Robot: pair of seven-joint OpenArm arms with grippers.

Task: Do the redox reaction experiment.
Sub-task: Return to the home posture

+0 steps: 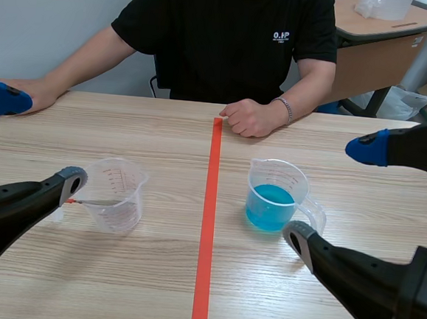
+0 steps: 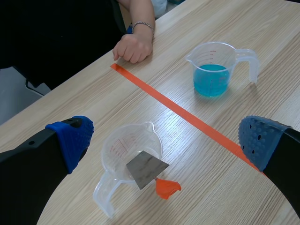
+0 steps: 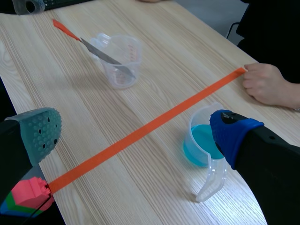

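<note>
**Pincers: 2.**
- The left pincer [image 2: 166, 140] stands wide, fingers far apart, holding nothing.
- The right pincer [image 3: 136, 133] also stands wide and holds nothing. One pad is grey-green, the other blue.

**Measuring cups: 2, both clear plastic, upright, each with a handle.**
- The empty cup [image 2: 131, 150] stands below the left pincer, between its two fingers, touching neither. Its handle points back toward that pincer. From the right pincer it lies well ahead, beyond the tape line [image 1: 206, 240].
- The blue-liquid cup [image 3: 201, 145] stands well below the right pincer's blue-padded finger, which hides part of its rim. Finger and rim do not touch. The handle points back toward that pincer. From the left pincer it lies well ahead, across the tape line. Blue liquid [image 1: 269, 208] fills the lower part.

**Metal plates: 1.**
- The grey plate [image 2: 146, 168] leans tilted in the empty cup, one end inside and the other over the rim on the handle side.
- An orange tab [image 2: 167, 187] sits on its outer end, nearest the left pincer.

**Person's hands: 2.**
- Both rest on the table [image 1: 151, 288], ahead of the pincers.
- One closed hand [image 1: 250, 118] lies at the far end of the tape line.
- The other hand [image 1: 34, 90] lies just beyond the left pincer's outer finger.
</note>
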